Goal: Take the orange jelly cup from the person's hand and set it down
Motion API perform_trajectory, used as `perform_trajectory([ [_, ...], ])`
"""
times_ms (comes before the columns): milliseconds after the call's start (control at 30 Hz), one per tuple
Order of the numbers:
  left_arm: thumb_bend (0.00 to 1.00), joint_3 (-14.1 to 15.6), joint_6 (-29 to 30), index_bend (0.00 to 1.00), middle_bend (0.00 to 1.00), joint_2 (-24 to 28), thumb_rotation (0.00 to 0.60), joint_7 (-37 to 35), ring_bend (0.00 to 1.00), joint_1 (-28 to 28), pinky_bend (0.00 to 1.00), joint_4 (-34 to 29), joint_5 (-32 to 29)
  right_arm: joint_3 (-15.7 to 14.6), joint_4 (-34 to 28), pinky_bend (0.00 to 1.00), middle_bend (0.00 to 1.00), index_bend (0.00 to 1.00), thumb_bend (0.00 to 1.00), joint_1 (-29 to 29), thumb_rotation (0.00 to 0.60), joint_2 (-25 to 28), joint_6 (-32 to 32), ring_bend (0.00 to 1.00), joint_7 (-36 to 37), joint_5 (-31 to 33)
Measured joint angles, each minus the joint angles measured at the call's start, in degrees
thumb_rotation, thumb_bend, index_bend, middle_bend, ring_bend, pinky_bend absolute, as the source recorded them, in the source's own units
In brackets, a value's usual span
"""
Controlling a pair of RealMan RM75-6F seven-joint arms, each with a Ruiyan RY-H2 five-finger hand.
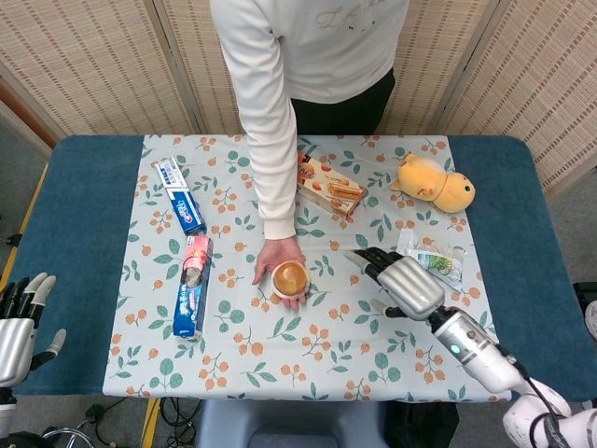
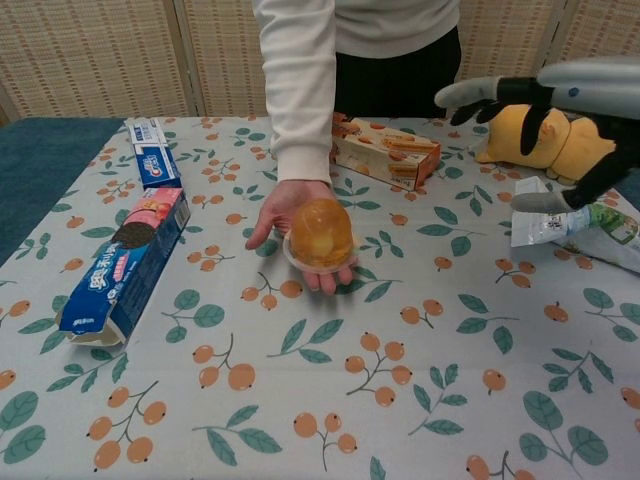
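Observation:
The orange jelly cup [image 1: 290, 277] [image 2: 320, 233] rests on the person's upturned palm [image 1: 277, 258] [image 2: 282, 207] near the middle of the table. My right hand [image 1: 403, 279] [image 2: 560, 110] hovers above the cloth to the right of the cup, fingers spread and pointing toward it, holding nothing. A clear gap separates it from the cup. My left hand [image 1: 17, 322] hangs open off the table's left front corner, seen only in the head view.
A blue and pink biscuit box [image 1: 191, 286] [image 2: 125, 262] and a toothpaste box [image 1: 179, 194] [image 2: 152, 153] lie left of the palm. Behind it sits a wafer box [image 1: 328, 184] [image 2: 386, 149]. A yellow plush toy [image 1: 435, 183] [image 2: 548, 139] and a white snack bag [image 1: 434, 260] [image 2: 575, 229] lie right.

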Motion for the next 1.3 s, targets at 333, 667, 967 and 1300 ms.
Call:
perform_trajectory([
  [333,0.32,0.17,0.69,0.01,0.00,0.33,0.600,0.19,0.02,0.87,0.00,-0.46,-0.32,2.81,6.64,0.33,0.13,0.02,0.26,9.38,0.600,-10.79,-6.88,0.12,-3.80,6.43],
  [667,0.32,0.37,1.02,0.01,0.00,0.41,0.600,-0.14,0.02,1.50,0.00,-0.04,-0.44,3.39,14.29,0.33,0.13,0.02,0.26,15.32,0.600,-19.03,-10.29,0.12,-6.73,11.63],
  [967,0.32,0.53,1.47,0.01,0.00,0.22,0.600,-1.19,0.02,2.32,0.00,0.97,-0.76,2.76,19.83,0.33,0.16,0.02,0.26,18.46,0.600,-24.63,-11.11,0.12,-8.46,14.05],
  [1300,0.32,0.64,1.78,0.01,0.00,-0.22,0.600,-2.89,0.02,3.07,0.00,2.49,-1.06,2.39,24.70,0.44,0.27,0.24,0.38,20.54,0.600,-28.79,-10.61,0.22,-9.33,15.31],
])
